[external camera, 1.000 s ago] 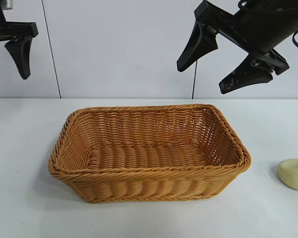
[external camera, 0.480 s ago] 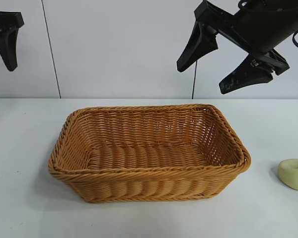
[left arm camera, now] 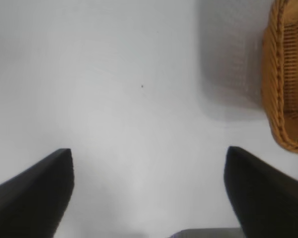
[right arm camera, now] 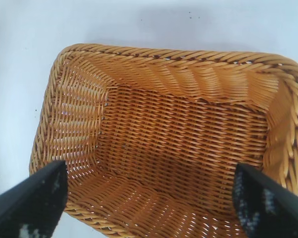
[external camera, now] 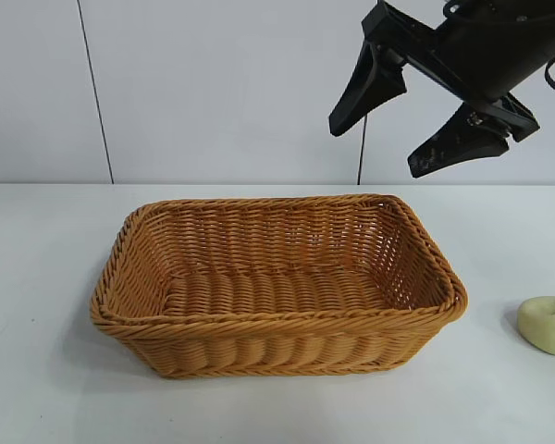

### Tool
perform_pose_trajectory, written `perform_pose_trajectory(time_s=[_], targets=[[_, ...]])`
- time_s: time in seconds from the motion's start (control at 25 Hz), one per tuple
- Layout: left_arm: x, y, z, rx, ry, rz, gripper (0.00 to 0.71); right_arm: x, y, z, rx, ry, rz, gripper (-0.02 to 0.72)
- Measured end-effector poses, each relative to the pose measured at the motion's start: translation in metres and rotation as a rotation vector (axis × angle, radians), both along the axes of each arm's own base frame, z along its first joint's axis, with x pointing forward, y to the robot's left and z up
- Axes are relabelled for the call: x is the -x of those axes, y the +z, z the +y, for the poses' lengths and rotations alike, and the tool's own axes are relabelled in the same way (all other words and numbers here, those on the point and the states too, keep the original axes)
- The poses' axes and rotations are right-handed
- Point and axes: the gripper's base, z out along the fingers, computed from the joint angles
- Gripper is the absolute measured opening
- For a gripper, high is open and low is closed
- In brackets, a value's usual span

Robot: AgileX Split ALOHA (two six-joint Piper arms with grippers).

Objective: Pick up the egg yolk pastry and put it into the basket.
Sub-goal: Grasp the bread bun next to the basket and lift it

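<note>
pastry not yet picked, wicker basket (external camera: 277, 282) empty
right pincer (external camera: 416, 116) wide open, empty, above basket; egg yolk pastry (external camera: 547, 324) lies below, off to its side; left pincer (left arm camera: 149, 191) open, empty over worktop (left arm camera: 129, 89).

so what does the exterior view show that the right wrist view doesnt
Only the exterior view shows the egg yolk pastry, lying on the table to the right of the basket, and the whole right gripper hanging open above the basket's far right corner. Only the right wrist view looks straight down into the basket, showing its woven floor with nothing in it. Both show the basket and the white table.
</note>
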Motion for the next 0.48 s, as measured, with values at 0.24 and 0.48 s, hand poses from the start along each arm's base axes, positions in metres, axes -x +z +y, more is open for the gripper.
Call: perform_pose_trajectory(time_s=[0.24, 0.48], targets=[[0.078, -0.024, 0.006, -0.003, -0.002, -0.044, 0.601, 0.0, 0.0, 0.0, 0.0, 0.001, 0.001, 0.646], [0.128, -0.064, 0.009, 0.023, -0.003, -0.162, 0.601, 0.0, 0.0, 0.0, 0.0, 0.001, 0.001, 0.646]])
